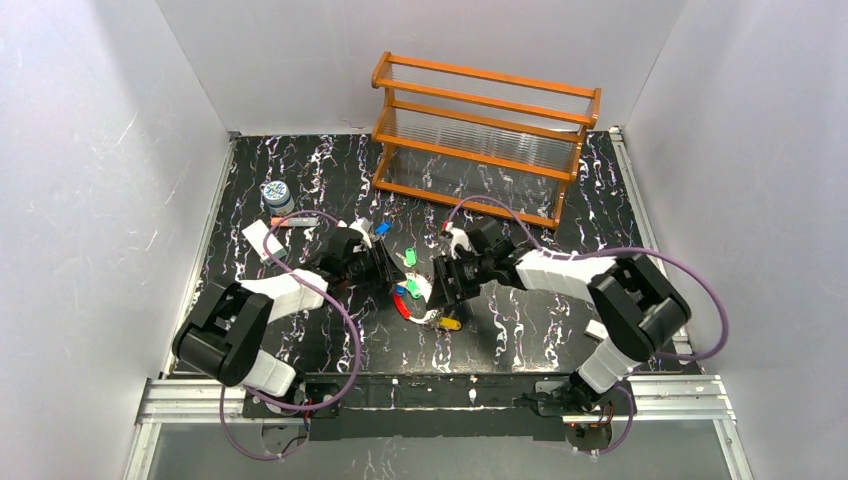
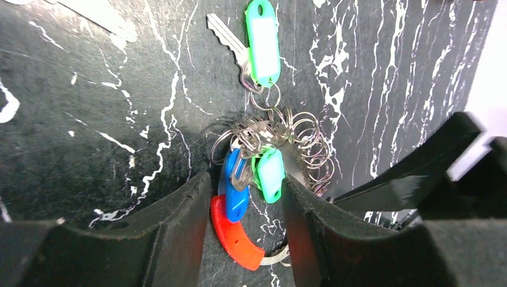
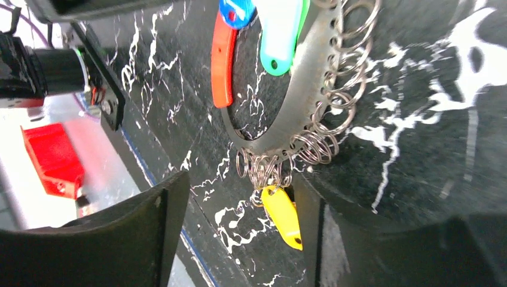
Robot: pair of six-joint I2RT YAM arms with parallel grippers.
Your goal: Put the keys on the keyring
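The keyring [image 1: 417, 303] lies on the black marbled table between both arms; it is a flat silvery band [image 3: 311, 89] hung with several small split rings, with a curved red piece [image 2: 236, 239]. A blue key tag [image 2: 235, 185] and a green one [image 2: 270, 174] hang inside it. Another green key [image 2: 262, 42] lies just beyond, linked by rings. A yellow key [image 3: 282, 216] hangs at the ring's near side. My left gripper [image 2: 248, 239] hovers part open over the ring. My right gripper [image 3: 239, 239] stands open, the yellow key beside one finger.
A loose blue key [image 1: 382, 228] lies behind the left gripper. A wooden rack [image 1: 485, 135] stands at the back. A patterned jar [image 1: 277, 193], a white card [image 1: 262, 240] and an orange-tipped stick [image 1: 285, 222] sit at the left. White walls enclose the table.
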